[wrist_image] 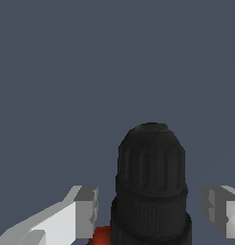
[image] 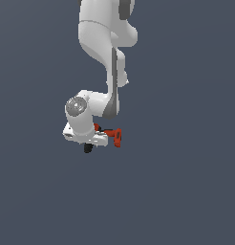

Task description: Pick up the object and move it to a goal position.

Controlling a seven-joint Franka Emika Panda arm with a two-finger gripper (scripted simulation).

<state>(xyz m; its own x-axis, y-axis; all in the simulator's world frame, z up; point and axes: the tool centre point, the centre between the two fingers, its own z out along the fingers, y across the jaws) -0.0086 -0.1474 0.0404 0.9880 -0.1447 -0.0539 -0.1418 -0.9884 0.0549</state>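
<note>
Fingers (wrist_image: 86, 210) sit spread on both sides of the drill (wrist_image: 150, 186), not touching it. Close off-center and you'll knock it toward 3 o'clock in the exterior view.

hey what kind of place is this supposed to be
Likely a bare simulated test scene, not a real room: a flat, uniform grey-blue backdrop, a blocky rendered white arm, its tool around an orange-red drill.

Drill's (wrist_image: 150, 191) black ribbed nose sits between the gripper's (wrist_image: 150, 210) two grey fingertips (wrist_image: 86, 210), visible gaps both sides, orange body peeking underneath, plain grey backdrop.
</note>
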